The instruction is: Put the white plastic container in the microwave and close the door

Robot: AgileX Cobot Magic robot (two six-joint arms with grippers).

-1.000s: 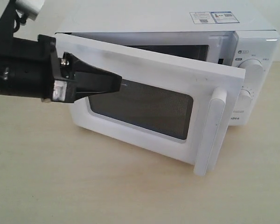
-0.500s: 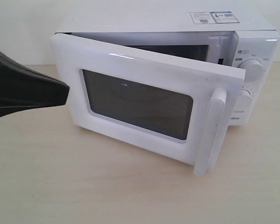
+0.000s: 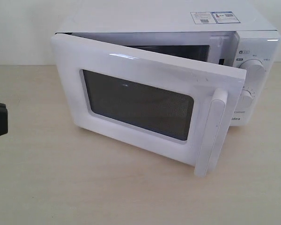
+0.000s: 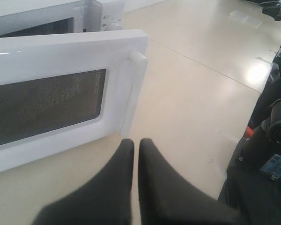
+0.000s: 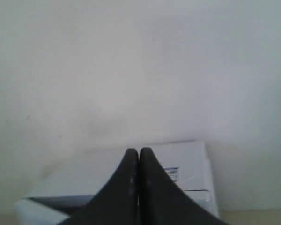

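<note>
Left gripper (image 4: 136, 140): black fingers pressed together, nothing between them, over the beige table (image 3: 84, 187) in front of the door (image 3: 139, 101), well away from its vertical bar handle (image 3: 211, 133). Right gripper (image 5: 139, 151): also pinched closed and empty, well apart from the white microwave (image 3: 154, 18) ahead of it. Door stands partly open, hinged at the left and hiding most of the cavity.
</note>
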